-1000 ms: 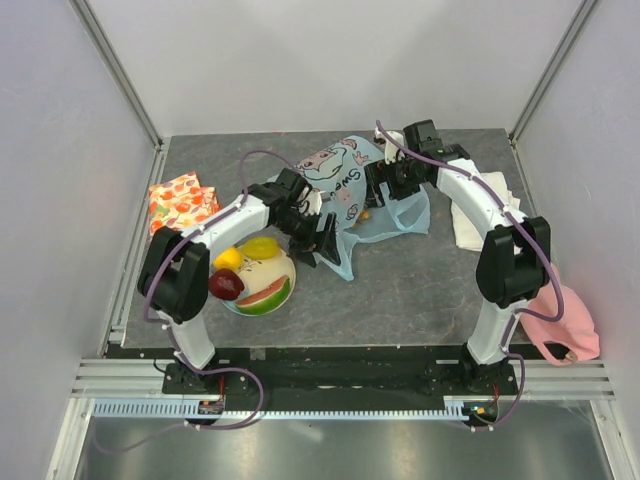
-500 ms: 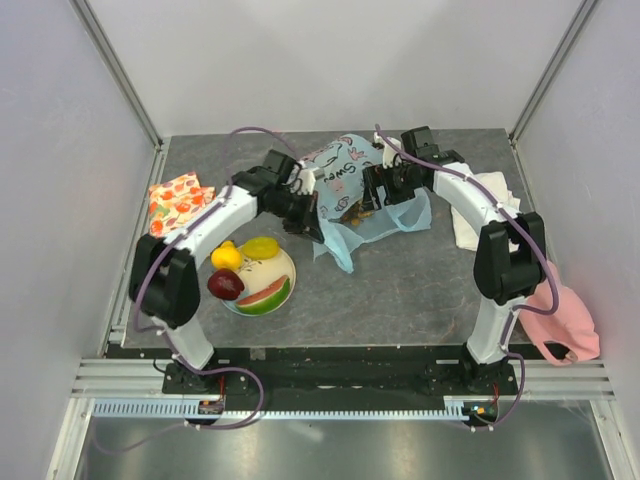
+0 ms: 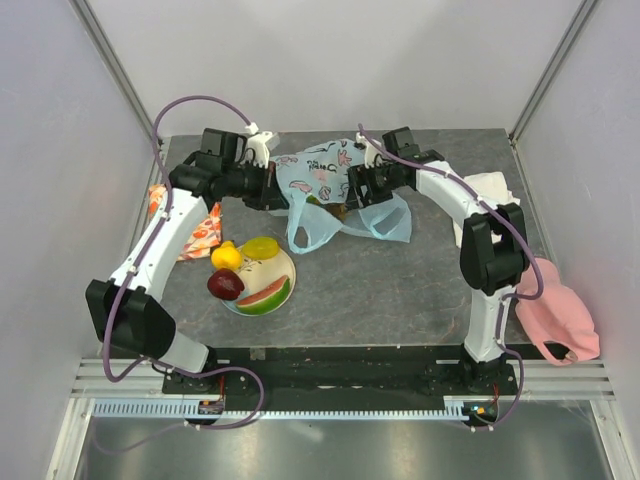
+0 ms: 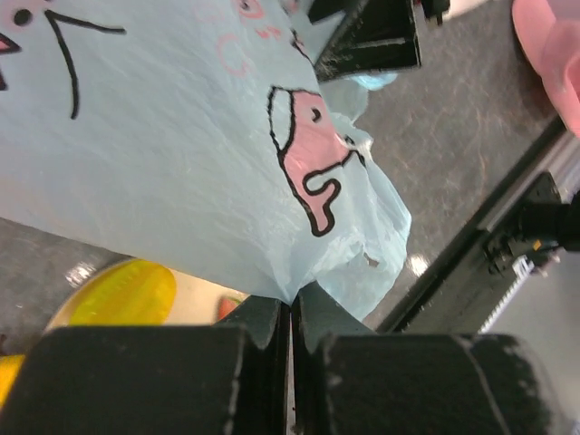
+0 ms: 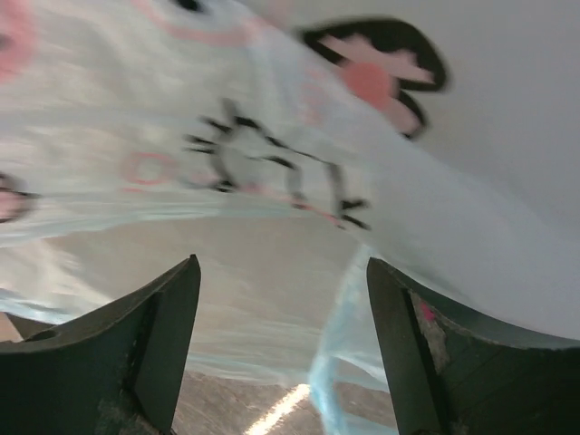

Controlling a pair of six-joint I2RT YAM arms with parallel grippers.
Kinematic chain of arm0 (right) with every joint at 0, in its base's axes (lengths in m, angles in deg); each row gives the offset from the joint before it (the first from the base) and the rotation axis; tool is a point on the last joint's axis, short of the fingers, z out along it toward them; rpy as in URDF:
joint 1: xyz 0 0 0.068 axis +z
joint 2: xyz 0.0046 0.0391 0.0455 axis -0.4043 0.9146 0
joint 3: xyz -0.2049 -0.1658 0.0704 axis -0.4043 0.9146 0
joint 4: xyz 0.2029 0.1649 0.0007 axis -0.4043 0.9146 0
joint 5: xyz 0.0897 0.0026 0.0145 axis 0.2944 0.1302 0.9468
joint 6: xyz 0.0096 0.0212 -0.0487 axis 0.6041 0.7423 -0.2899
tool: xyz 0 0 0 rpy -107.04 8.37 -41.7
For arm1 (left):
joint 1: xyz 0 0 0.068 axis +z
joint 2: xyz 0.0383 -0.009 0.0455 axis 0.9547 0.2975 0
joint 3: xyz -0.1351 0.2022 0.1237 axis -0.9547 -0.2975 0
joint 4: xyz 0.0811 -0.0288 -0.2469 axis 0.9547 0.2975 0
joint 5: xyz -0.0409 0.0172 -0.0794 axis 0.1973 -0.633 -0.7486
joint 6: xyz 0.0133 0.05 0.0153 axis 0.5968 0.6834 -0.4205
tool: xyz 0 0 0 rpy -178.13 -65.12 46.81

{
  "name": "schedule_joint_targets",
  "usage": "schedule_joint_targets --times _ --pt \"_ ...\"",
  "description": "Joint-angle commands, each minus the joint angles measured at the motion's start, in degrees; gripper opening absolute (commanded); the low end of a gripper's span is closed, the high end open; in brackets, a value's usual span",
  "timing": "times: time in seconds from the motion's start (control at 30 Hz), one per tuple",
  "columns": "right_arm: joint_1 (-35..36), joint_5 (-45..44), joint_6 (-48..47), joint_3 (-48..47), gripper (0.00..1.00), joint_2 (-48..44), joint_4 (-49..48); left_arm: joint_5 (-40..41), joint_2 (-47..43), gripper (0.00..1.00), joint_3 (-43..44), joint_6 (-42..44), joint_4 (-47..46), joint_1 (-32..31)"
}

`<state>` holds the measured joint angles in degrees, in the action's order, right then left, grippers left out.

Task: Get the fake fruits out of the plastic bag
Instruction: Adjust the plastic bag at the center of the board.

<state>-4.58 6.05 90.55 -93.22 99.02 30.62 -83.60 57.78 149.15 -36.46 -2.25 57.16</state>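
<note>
- In the top view, the plastic bag (image 3: 325,178) is covering its contents; one dark lump (image 3: 337,208) under it is showing too small to name.
- The left arm is hiding part of the orange-red cloth (image 3: 203,232), and the right arm is crossing the white towel (image 3: 493,183).
- In the left wrist view, the bag and the left gripper (image 4: 290,308) are hiding most of a yellow fruit (image 4: 127,292) and the plate (image 4: 199,297).
- The picture's corner is cutting off a pink cloth (image 4: 553,45).
- In the right wrist view, the bag is blurring and its print is unreadable; the bottom edge is cutting off the right gripper (image 5: 282,270).
</note>
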Motion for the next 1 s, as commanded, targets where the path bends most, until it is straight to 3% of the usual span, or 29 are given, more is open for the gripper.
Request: schedule_joint_targets --times 0.0,0.2,0.3,0.43,0.7,0.83,0.97 --pt "2.61 4.22 2.28 -5.62 0.78 1.16 -4.50 -3.67 -1.25 0.02 -3.93 3.13 2.22 -0.12" --pt "6.04 1.95 3.59 -11.33 0.72 7.31 -7.66 -13.16 -1.43 0.02 -5.95 2.16 2.31 -0.12" --pt "7.27 0.10 3.77 -14.23 0.72 10.30 -8.28 -12.65 -0.90 0.02 -4.99 2.51 2.40 -0.03" --pt "7.80 -1.13 4.30 -15.48 0.63 9.52 -7.40 -9.84 0.50 0.02 -2.71 2.60 2.49 -0.12" --pt "7.54 0.17 -1.75 -1.01 0.68 -7.43 -8.46 -6.32 5.25 0.02 2.13 4.96 3.19 0.15" --pt "7.63 4.83 -3.87 4.11 0.54 -9.64 -8.37 -8.33 5.87 0.02 5.46 6.20 4.16 0.76" --pt "8.50 8.79 -3.17 3.52 0.45 -5.70 -8.46 -11.58 6.66 0.02 6.53 5.59 4.33 0.76"
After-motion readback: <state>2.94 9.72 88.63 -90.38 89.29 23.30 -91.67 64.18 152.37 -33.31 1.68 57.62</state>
